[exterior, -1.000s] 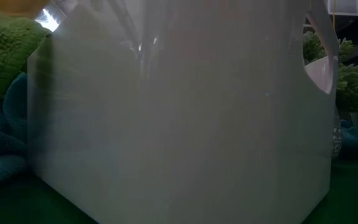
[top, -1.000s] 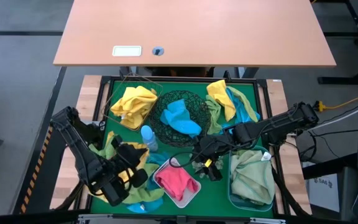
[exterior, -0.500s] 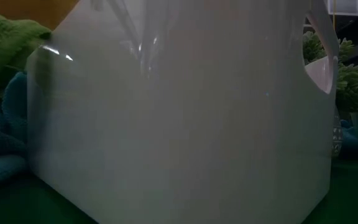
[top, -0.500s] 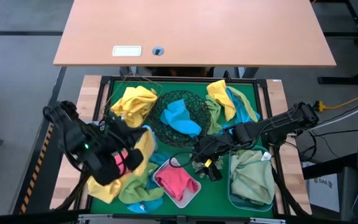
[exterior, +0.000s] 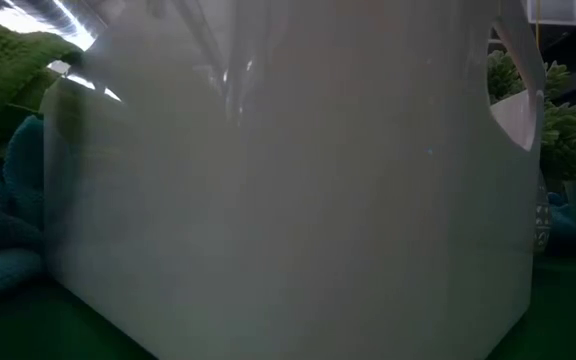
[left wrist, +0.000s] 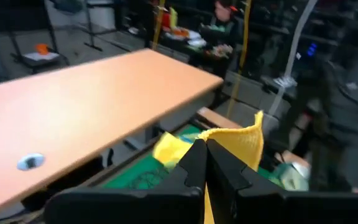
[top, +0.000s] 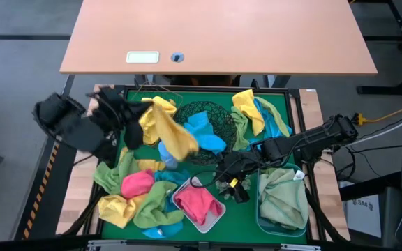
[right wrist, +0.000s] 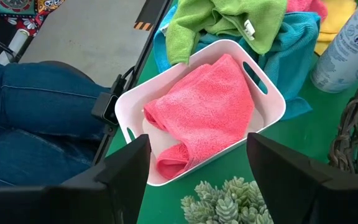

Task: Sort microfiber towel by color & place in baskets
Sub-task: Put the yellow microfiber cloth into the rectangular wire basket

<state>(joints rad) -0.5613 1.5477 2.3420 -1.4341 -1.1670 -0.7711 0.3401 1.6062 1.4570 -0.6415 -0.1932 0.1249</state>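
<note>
Now | left hand (left wrist: 205, 163) pinching a yellow towel (top: 172, 131), lifted beside the black mesh bowl (top: 222, 120) | right hand (right wrist: 197, 163) spread above the plant beside the white tub (right wrist: 272, 98) (pink towel (right wrist: 202, 113) inside) | advice: carry clear of the bowl; release over the yellow pile (top: 142, 118)

No readable text except a few letters on the white box at the right in high view. Small blue bottle (right wrist: 347, 43) has dark print on its label in right wrist view, too small to make out. White sticker (top: 142, 57) on the wooden desk (top: 257, 35) in high view: no legible wording. White tag (right wrist: 248, 28) on a lime green towel (right wrist: 229, 15) looks blank. Patterned item (right wrist: 14, 7) at the floor edge: colours only, no letters legible.
</note>
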